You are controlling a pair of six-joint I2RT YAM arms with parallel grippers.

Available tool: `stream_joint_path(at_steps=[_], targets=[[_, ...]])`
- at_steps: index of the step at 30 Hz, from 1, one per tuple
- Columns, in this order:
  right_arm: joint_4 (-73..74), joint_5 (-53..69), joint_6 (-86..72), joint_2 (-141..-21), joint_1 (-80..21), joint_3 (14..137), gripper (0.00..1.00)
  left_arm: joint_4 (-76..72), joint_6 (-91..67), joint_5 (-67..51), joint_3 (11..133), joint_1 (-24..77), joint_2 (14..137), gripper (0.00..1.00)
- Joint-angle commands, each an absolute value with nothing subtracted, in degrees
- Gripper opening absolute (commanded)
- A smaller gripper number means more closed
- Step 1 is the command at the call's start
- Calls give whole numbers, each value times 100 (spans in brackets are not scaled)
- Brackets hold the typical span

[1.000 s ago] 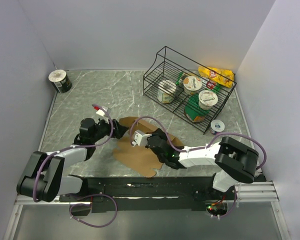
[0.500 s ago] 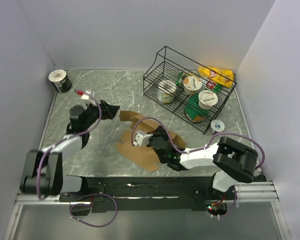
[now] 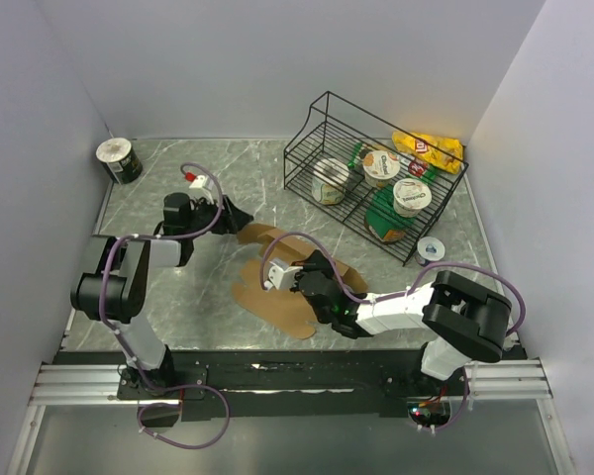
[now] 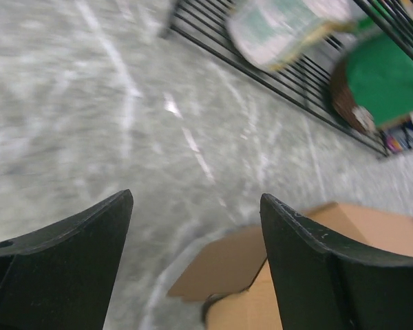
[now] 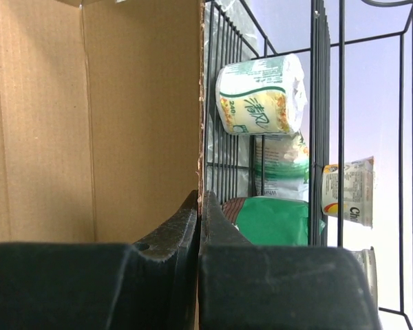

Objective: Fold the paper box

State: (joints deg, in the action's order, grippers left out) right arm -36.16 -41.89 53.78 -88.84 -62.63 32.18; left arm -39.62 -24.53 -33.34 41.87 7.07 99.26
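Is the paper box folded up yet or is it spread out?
Partly folded: the paper box lies mostly flat on the table, one wall folded up; the right tool pinches one edge.

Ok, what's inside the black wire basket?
Two food cups, a tissue roll and a green packet sit in the basket. Anything lying beneath them is covered.

A wire basket (image 3: pixel 307 139) holds cups (image 3: pixel 412 196); a can (image 3: pixel 119 160) stands far-left.
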Motion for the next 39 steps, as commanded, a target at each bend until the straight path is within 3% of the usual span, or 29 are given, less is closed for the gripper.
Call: stream_joint_path(at_steps=[1, 16, 30, 39], targets=[[-3657, -4096, 5168, -8824, -6188, 3278, 0, -4253, -2294, -4148, 4106, 888, 9747, 78], [-3296, -4096, 5001, -8956, -6091, 3472, 0, -4448, -2523, -4175, 3270, 1379, 9220, 58], [-3569, -4395, 5256, -9035, -6126, 3234, 0, -5210, -2742, -3218, 2515, 1828, 8833, 67], [-3279, -4351, 5194, -9070, -6231, 3269, 0, -6204, -2716, -3454, 2487, 1916, 9325, 65]])
